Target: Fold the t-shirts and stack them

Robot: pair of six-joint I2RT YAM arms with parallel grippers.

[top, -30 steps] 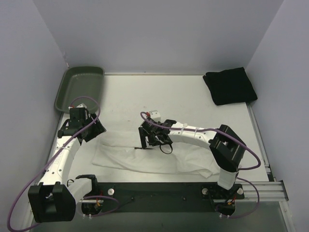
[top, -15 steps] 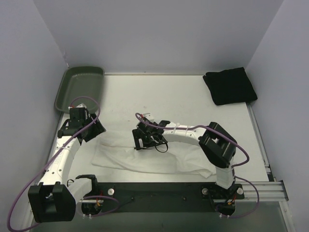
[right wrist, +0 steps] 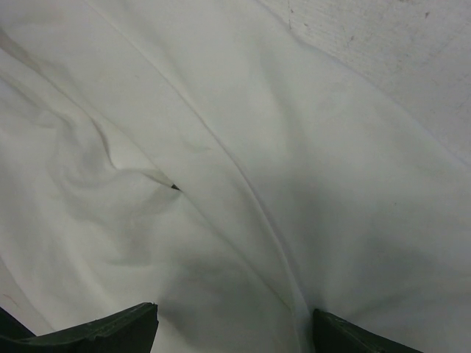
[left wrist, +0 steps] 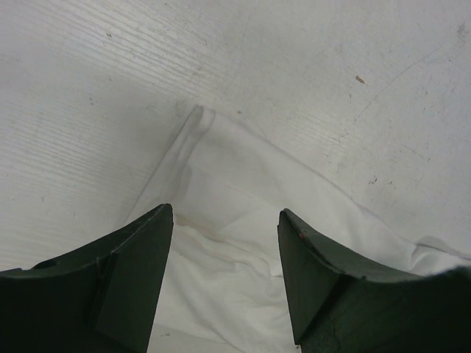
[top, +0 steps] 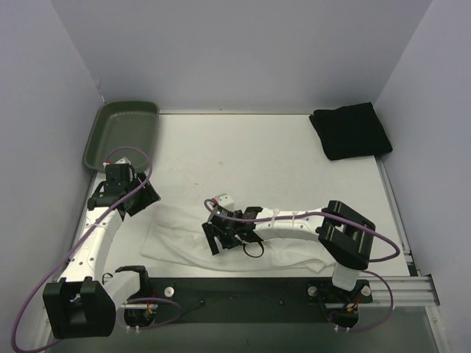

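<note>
The white t-shirt (top: 184,235) lies as a long folded band across the near part of the table; it also shows in the left wrist view (left wrist: 243,220) and fills the right wrist view (right wrist: 235,147). The black t-shirt (top: 350,130) lies folded at the far right. My left gripper (top: 145,200) is open and empty over the shirt's far left corner (left wrist: 199,114). My right gripper (top: 218,243) is open, low over the middle of the white t-shirt, with cloth between its fingers (right wrist: 96,334) but not pinched.
A dark green tray (top: 121,132) leans at the far left corner. Grey walls close in the table on three sides. The black base rail (top: 243,290) runs along the near edge.
My right gripper has moved toward the near edge and a little left, from the shirt's far edge onto its middle. The left arm has stayed put.
</note>
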